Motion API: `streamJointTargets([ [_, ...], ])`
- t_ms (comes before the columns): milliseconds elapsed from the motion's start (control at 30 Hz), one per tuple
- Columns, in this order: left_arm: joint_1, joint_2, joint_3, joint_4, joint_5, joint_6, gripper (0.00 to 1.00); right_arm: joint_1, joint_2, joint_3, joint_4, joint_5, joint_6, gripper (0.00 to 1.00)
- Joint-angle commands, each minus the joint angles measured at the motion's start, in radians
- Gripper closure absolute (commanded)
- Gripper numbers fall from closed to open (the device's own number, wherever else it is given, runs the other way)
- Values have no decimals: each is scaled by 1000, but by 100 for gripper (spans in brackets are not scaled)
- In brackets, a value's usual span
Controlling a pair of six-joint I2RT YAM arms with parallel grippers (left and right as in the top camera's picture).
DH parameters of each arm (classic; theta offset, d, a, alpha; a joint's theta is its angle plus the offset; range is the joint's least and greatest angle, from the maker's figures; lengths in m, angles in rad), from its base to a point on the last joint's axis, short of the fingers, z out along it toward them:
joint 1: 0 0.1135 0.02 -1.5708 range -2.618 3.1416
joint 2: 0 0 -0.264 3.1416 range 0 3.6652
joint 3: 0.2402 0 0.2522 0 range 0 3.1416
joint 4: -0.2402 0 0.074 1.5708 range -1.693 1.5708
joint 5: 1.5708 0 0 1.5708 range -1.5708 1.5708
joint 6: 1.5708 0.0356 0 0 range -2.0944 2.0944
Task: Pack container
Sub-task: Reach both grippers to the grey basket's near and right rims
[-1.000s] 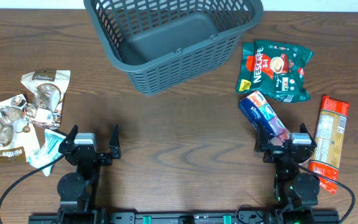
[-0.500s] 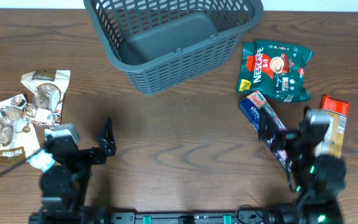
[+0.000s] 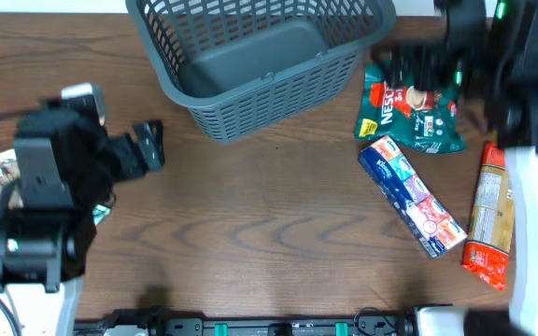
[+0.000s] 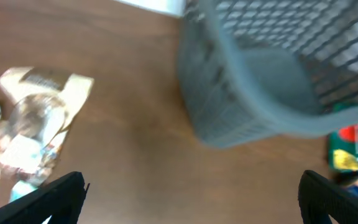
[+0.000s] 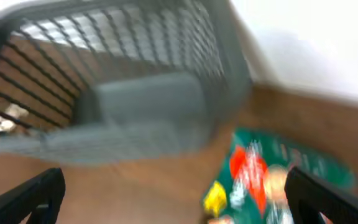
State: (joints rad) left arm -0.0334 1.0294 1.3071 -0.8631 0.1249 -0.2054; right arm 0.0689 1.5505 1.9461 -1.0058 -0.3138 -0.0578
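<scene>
My left gripper (image 4: 191,198) stood wide and empty above the bare table (image 3: 278,224), with the pale snack packets (image 4: 39,118) off to its left. My right gripper (image 5: 174,190) was also wide and empty, hanging over the green Nescafé packet (image 5: 272,177). The container (image 3: 260,105) sat upright at the table's far edge, between my arms. A blue packet (image 3: 411,194) and an orange packet (image 3: 491,217) lay to its right.
</scene>
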Motion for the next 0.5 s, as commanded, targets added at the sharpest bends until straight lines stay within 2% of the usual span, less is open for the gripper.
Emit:
streamJointTargets([
  [0,4,48,77,7,175,13,1,-5,94,194,11,-157,-83,9],
  [67,4,69,80,31,267,-11,1,-5,150,271,19,-138,-48,15],
  [100,2,75,80,33,280,-34,1,-5,169,292,18,-138,-48,14],
  [167,-13,89,80,32,272,-58,1,-5,219,334,19,-132,-38,19],
  [200,-26,96,80,31,252,-59,1,-5,240,348,19,-126,-27,26],
  [333,-103,105,80,19,79,-58,0,-5,306,375,19,-119,-17,40],
  [467,-187,109,80,4,-37,-58,16,-2,348,375,24,-96,-17,61],
])
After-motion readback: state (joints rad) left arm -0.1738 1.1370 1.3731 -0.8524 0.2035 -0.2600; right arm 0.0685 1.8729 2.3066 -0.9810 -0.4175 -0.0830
